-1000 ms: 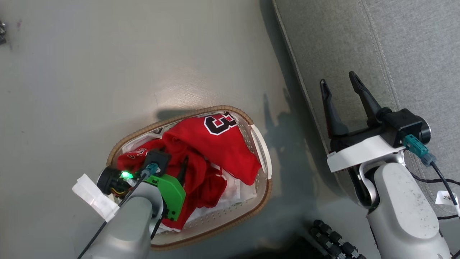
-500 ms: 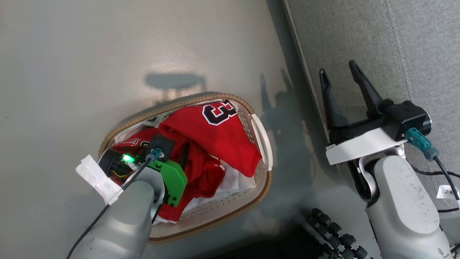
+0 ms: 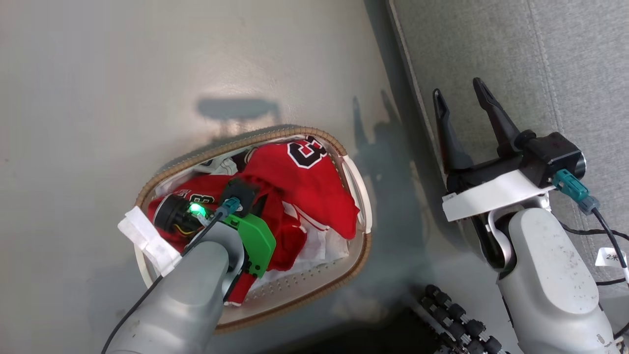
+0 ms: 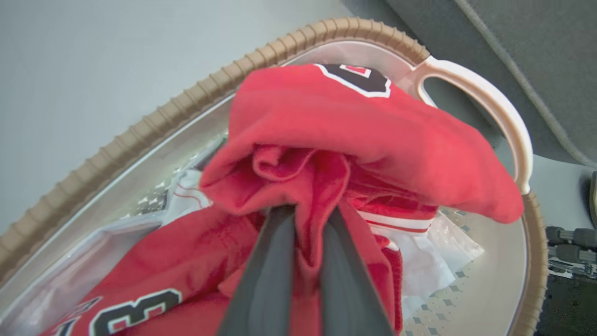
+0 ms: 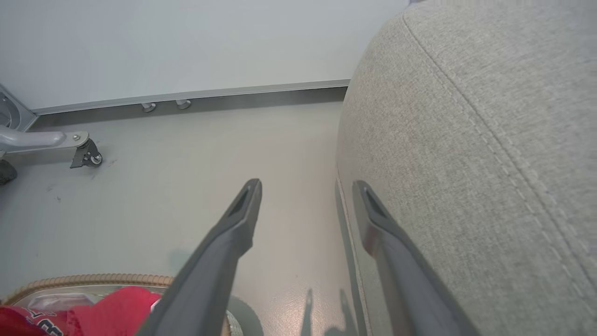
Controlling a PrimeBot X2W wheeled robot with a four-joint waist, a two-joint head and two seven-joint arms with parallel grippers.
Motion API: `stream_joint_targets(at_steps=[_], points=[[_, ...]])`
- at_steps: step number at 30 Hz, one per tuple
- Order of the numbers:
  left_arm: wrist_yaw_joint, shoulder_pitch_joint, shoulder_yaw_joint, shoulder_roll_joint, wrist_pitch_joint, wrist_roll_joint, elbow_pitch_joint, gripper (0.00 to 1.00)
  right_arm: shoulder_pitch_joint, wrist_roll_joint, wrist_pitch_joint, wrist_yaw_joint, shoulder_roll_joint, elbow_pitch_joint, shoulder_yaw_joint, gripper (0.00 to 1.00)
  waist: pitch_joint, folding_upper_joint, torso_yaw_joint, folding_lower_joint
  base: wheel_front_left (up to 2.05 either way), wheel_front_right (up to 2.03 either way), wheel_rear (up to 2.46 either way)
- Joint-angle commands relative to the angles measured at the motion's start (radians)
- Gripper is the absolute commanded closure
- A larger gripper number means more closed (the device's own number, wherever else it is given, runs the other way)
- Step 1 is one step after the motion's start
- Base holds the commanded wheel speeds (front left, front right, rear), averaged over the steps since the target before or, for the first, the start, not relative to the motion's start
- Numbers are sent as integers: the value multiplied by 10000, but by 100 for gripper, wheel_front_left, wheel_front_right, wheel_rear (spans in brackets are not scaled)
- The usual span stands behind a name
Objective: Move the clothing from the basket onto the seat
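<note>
- The left claw [image 4: 308, 212] was clamped on a bunched fold of the clothing [image 3: 314, 187], with red cloth squeezed between its two dark fingers [image 4: 270, 261].
- The fold lay near the middle of the pile. That looked like a sensible place to grip, since a pull there should draw up a whole jersey rather than a loose hem.
- All the clothing was in the basket [image 4: 140, 133]. One jersey was humped up around the grip, and its numbered end was draped towards the white handle [image 4: 506, 119].
- A white garment [image 3: 324, 248] showed under the red cloth. It was not in the pinch as far as could be seen, which mattered because it should go to the seat too.
- The basket stood on the floor [image 3: 147, 73] just beside the seat [image 3: 491, 49], so the carry across should be short.
- The right claw [image 3: 457, 88] was spread apart and held nothing. It hung over the front edge of the seat, well clear of the basket, probably to keep out of the lifting arm's way.
- No clothing lay on the part of the seat in view, so the job seemed at its start: a lift, then a swing rightwards.
</note>
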Motion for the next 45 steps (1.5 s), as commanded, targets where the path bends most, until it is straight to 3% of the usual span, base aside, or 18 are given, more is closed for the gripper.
stream_joint_targets(at_steps=[1,17,29,45], points=[[-45,136,74,83,4,-90,-81,100,-11,29,-46,-10,-24,79,-15,0,-322,0,28,-1,0,0,0],[-11,2314,1459,98,4,282,-1936,100,949,-35,-46,-10,-30,870,-8,0,-3492,0,715,-1,0,0,0],[-27,4475,2598,13,0,725,-4478,100,2409,-328,-46,-10,-32,1326,-304,0,-6051,0,1584,-1,0,0,0],[-39,5313,3712,20,-3,915,-7847,100,3760,-185,-46,-10,-32,1571,-258,0,-7742,0,1908,-1,0,0,0]])
